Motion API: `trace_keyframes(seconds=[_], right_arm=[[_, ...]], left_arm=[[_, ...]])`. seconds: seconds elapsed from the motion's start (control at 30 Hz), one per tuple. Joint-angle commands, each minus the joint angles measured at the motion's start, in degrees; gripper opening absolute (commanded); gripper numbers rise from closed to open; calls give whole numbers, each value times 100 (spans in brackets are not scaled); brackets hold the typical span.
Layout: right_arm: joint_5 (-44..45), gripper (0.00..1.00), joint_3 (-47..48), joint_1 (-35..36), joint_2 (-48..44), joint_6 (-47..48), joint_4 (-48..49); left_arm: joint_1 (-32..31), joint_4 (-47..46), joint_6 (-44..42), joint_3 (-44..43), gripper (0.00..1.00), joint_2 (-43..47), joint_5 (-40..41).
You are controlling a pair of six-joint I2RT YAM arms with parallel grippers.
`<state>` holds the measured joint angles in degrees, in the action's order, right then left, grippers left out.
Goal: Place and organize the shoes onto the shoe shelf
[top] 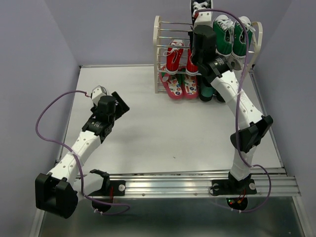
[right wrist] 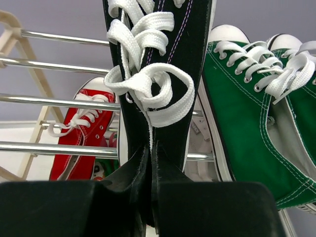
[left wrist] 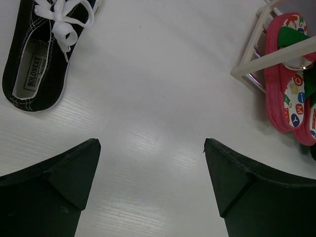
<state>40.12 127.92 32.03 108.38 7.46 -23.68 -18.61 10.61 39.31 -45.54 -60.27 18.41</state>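
At top tier of the shoe shelf (top: 159, 54), right gripper (right wrist: 150, 168) pinches tight on a black sneaker (right wrist: 165, 59), toe forward, likely to slot beside the green sneakers (right wrist: 242, 113); left gripper (left wrist: 152, 145) spread wide, empty, over table (left wrist: 158, 74); other black sneaker (left wrist: 37, 54) off-shelf, left

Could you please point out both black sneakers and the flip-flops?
black sneaker on the table (left wrist: 35, 74): left wrist view, its insole.
held black sneaker (right wrist: 190, 44): right wrist view, its canvas upper.
flip-flops (top: 174, 85): top external view, a patterned footbed.
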Motion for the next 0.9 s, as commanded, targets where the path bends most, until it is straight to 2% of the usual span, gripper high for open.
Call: trace_keyframes(seconds=[0.0, 0.17, 0.6, 0.67, 0.7, 0.87], right_arm=[[-689, 5, 286, -127, -168, -307, 312], [-742, 6, 427, -329, -10, -667, 171], [-110, 24, 814, -382, 447, -948, 136], [-83, 35, 822, -434, 465, -1001, 136], [-66, 38, 822, -435, 448, -1036, 136], [-136, 40, 840, -435, 439, -1080, 136]], left_arm=[[33, 20, -90, -236, 99, 112, 215], [33, 117, -99, -298, 99, 77, 277], [59, 310, -20, -438, 99, 24, 452], [68, 380, 15, -473, 99, 15, 479], [77, 398, 24, -491, 99, 24, 522], [112, 617, 164, -509, 99, 42, 733]])
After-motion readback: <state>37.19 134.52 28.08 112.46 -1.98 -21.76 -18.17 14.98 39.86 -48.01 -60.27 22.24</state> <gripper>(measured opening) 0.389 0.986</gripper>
